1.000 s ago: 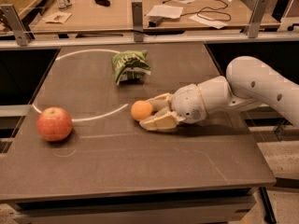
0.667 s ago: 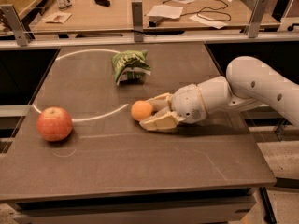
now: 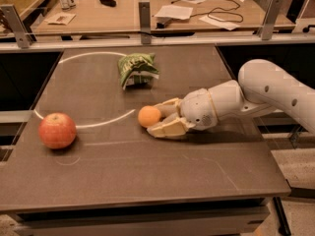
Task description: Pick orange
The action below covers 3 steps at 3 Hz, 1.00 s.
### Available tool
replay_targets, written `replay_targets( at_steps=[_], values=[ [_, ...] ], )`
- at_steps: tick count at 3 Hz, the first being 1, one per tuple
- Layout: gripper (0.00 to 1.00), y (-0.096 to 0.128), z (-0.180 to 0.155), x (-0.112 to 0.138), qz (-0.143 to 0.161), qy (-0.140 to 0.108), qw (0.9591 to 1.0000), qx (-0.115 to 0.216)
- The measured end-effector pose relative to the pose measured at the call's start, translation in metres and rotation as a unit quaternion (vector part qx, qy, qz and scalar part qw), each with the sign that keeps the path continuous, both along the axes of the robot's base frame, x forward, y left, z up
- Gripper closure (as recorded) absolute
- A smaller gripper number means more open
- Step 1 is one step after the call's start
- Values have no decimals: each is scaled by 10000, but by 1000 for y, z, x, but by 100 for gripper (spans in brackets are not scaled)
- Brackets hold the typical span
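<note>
The orange point(image 3: 147, 116) is small, round and bright orange, and it rests on the dark table near the middle. My gripper point(image 3: 156, 118) reaches in from the right, low over the table. Its two cream fingers point(image 3: 170, 128) are closed against the orange's right side. The orange sits at the fingertips, mostly beyond them to the left. The white arm point(image 3: 266, 90) runs off to the right edge.
A larger red-orange apple point(image 3: 57, 130) sits at the table's left. A crumpled green chip bag point(image 3: 137, 69) lies behind the orange. A white arc point(image 3: 98, 124) is marked on the tabletop. A rail with metal posts and a cluttered desk stand behind the table.
</note>
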State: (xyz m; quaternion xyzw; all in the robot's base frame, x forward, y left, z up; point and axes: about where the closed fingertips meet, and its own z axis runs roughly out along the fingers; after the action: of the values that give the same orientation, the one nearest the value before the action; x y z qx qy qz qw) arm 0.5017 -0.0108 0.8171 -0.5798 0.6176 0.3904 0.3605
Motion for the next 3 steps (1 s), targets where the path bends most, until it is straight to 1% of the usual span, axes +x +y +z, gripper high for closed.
replay_targets(
  at_steps=[3],
  values=[
    [100, 0, 0, 0, 1, -2, 10000, 2]
  ],
)
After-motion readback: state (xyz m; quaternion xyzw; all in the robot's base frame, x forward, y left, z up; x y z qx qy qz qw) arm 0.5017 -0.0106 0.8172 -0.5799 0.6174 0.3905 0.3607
